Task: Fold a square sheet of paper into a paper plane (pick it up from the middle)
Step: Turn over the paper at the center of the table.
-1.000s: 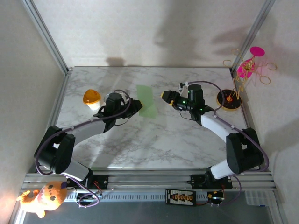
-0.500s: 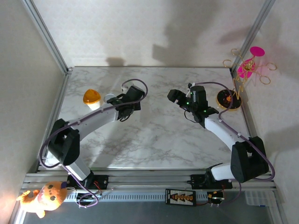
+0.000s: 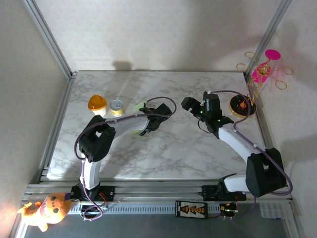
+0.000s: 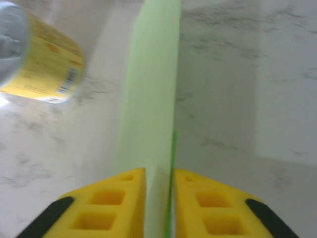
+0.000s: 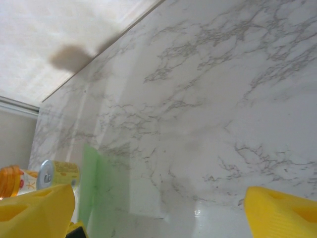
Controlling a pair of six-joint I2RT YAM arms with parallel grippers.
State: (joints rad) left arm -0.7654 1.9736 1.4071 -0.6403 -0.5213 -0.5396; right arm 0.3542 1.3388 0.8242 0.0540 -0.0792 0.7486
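Left gripper (image 4: 159, 208) now faces left, folded paper (image 4: 151, 99) between fingers; right gripper (image 5: 158, 208) wider.

White arms (image 3: 237, 141), black joints, purple cables (image 3: 163, 98), yellow claw fingers (image 4: 124, 208)

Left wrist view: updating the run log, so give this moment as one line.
left gripper: folded green paper between jaws, grip unclear | right gripper: open, empty | yellow tin: beside paper

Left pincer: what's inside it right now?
Pale green folded paper sits between the left pincer's yellow fingers, running ahead over the marble table. Whether they pinch it is unclear; its near end is hidden.
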